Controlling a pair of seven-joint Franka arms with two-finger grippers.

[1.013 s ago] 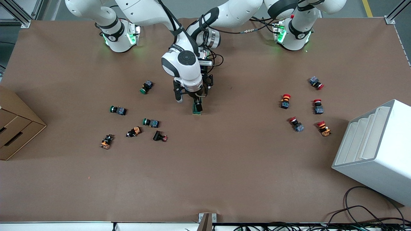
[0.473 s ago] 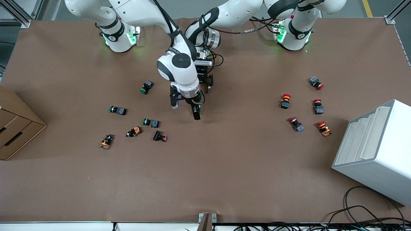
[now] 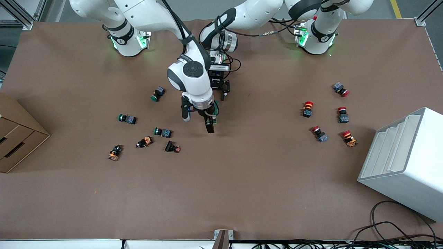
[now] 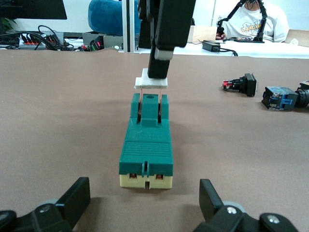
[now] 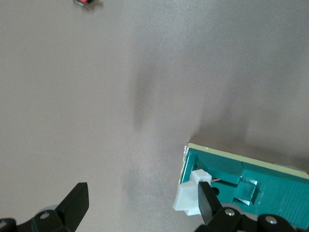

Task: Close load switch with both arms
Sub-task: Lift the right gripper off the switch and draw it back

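Right gripper (image 3: 198,123), spread wide, has swept toward the front camera, one fingertip pressing the dark-green rectangular load switch's (image 4: 146,147) white lever (image 4: 151,83) mid-bench, probably not yet closed. Left gripper (image 4: 145,205) hovers open beside it.

Robotics lab. Two white arms (image 3: 193,74) bolted at 12 o'clock on a brown-covered tabletop (image 3: 221,193); aluminium framing (image 3: 17,14) at the corners; cable bundle (image 3: 398,231) at 5 o'clock. Left wrist view: monitor (image 4: 31,8), office chair (image 4: 108,21), seated person (image 4: 253,21).
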